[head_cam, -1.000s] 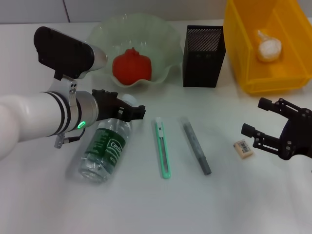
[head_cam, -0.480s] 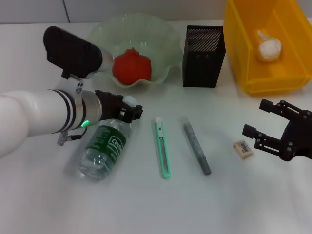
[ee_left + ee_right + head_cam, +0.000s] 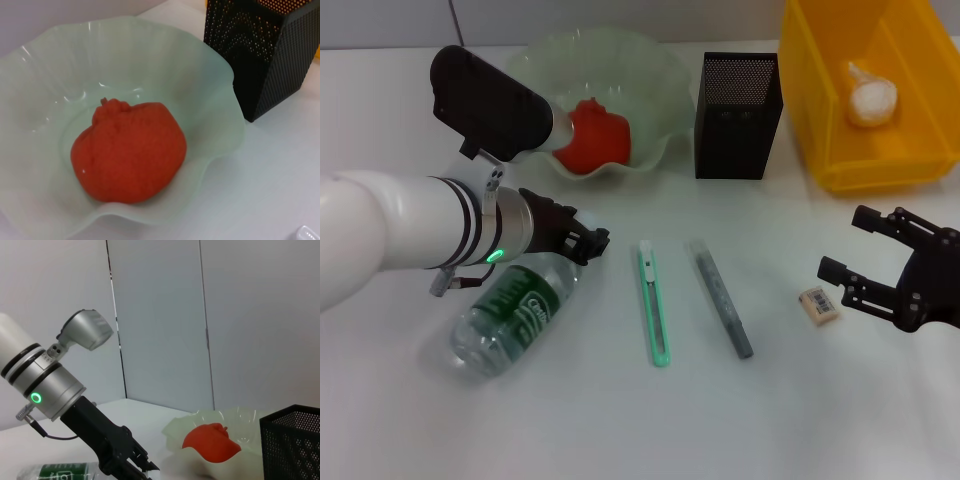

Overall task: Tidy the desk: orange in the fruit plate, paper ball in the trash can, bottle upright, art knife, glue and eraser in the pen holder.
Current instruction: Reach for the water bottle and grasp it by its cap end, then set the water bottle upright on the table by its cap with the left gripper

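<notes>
Done so far: paper ball (image 3: 873, 97) sits in the yellow trash can (image 3: 817, 140); orange (image 3: 595, 136) sits in the fruit plate (image 3: 660, 90). Left to do: bottle (image 3: 510, 312) lies on its side on the counter (image 3: 640, 420), with the left gripper (image 3: 582, 243) at its cap end, jaws closing on the bottle neck, so the uprighting looks under way. Pen holder (image 3: 737, 100) looks empty from here. Art knife (image 3: 654, 302) and glue (image 3: 721, 296) lie side by side mid-counter, untouched. Eraser (image 3: 819, 305) lies just beside the right gripper (image 3: 855, 250), jaws open, holding nothing. Roughly two of six items done.
</notes>
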Available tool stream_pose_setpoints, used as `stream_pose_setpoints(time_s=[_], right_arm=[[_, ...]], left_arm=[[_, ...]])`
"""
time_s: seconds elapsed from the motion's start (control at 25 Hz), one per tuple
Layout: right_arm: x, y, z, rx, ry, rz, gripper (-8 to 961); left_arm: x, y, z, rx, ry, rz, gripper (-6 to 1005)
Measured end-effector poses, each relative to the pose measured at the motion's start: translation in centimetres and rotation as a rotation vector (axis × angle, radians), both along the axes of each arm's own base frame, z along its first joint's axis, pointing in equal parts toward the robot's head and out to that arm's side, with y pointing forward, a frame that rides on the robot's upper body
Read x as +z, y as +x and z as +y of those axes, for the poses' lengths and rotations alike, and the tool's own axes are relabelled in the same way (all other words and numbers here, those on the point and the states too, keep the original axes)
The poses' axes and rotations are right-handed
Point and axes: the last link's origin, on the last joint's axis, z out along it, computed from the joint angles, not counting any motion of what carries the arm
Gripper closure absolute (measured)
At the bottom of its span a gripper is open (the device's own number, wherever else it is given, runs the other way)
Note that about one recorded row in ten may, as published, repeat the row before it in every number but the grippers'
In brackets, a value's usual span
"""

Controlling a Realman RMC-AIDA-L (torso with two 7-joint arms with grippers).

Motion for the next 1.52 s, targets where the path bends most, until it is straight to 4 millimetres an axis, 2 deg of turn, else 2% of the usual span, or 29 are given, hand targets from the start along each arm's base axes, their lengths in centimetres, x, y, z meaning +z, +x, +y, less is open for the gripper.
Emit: stream_pose_setpoints(time_s=[0.32,0.56,0.84,1.32,1.52], right_arm=[[0.0,-0.1,0.1,0.002,-0.001,0.002,171],[0.1,-0.1,0.1,0.000,0.003,0.006,171],[0.1,0.0,0.0,-0.003,0.005,0.007,172],[0.1,-0.2,0.2,-0.006,-0.001,0.016,173],[0.1,-0.3,0.3,-0.006,-0.006,0.020,174]], left_arm=[[0.9,0.9,-0.4,-0.035,-0.022,0.027,546],[2.5,1.9,-0.5,-0.084,-0.023,0.022,549],[4.7,2.8,-0.9,-0.162,-0.047,-0.095,556],[7.7,1.2,-1.4,-0.287,-0.045,-0.219,568],[9.5,-0.4,-1.4,-0.326,-0.022,-0.301,567]])
